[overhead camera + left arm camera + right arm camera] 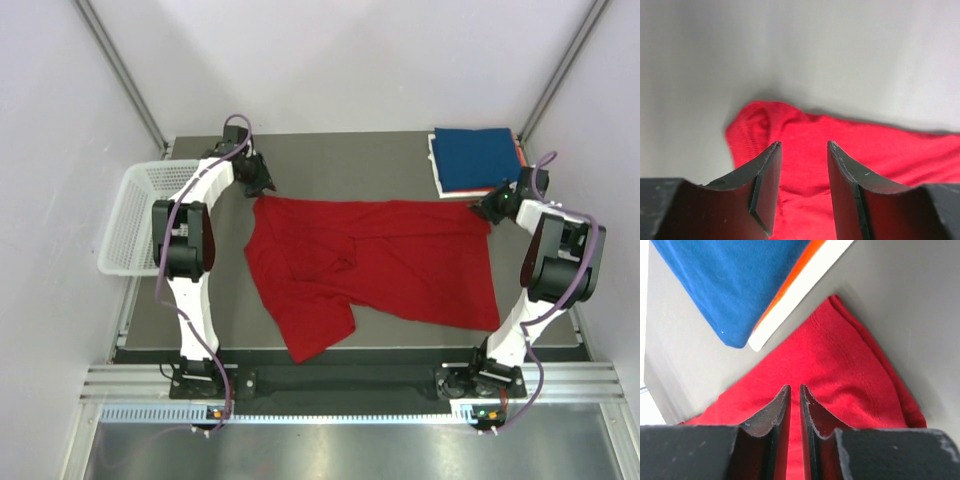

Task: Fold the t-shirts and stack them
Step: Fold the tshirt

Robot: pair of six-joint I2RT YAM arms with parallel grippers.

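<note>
Where both jaws hang, the red t-shirt [400,262] lies just beneath.

One red t-shirt [380,260], one blue shirt [475,158], one orange shirt [807,255], one white shirt [795,295], one basket [118,225].

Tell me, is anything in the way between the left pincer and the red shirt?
No, nothing visible. The left pincer hangs open at the far left corner of the red shirt, and its own camera shows only bare red cloth between its jaws. The white basket stands off to the side, clear of both.
</note>
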